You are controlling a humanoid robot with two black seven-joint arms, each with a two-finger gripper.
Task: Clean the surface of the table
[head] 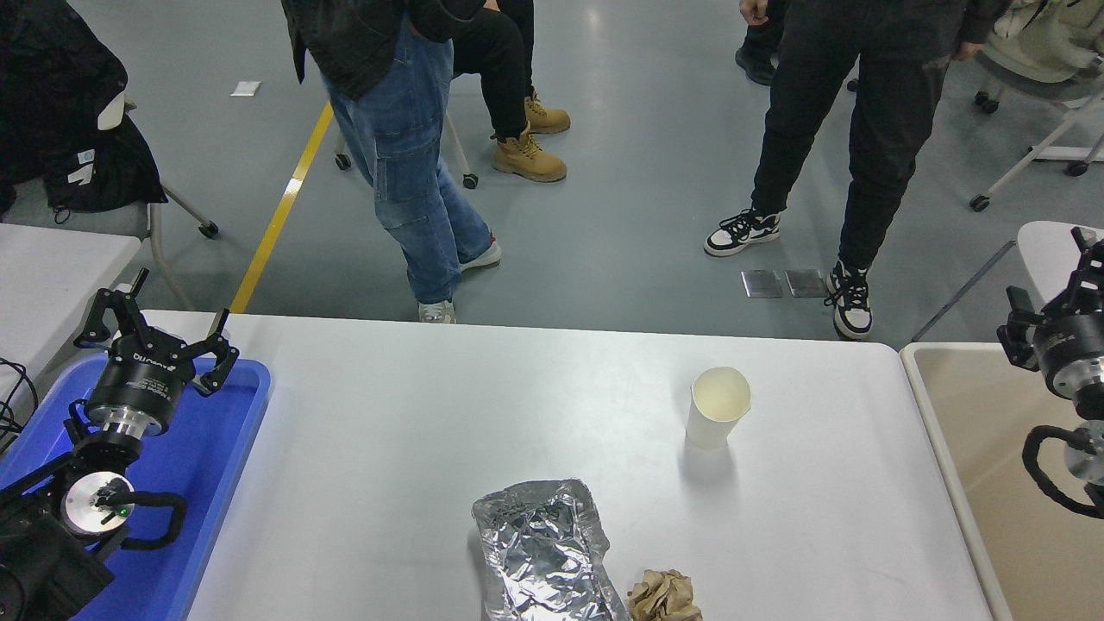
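From the head view, the table surface (388, 448) fills the lower half of the picture, glossy white with rounded far corners, its far edge running across the middle. On it a white paper cup (718, 407) stands upright right of centre, its mouth empty. Near the front edge lies a crumpled sheet of silver foil (545, 552), and just beside its right lower corner sits a wad of brown paper (662, 597). At the left end a blue tray (211, 466) rests on the table; the left gripper (155, 332) hangs over it with its fingers spread wide, holding nothing. At the right edge a beige bin (975, 466) with a pale rim stands against the table, and the right gripper (1056, 297) is above it, partly cut off, so I cannot tell how its fingers stand. Beyond the table is a grey floor with a yellow line (285, 207); people (405, 155) stand there, and wheeled chairs stand at both sides.
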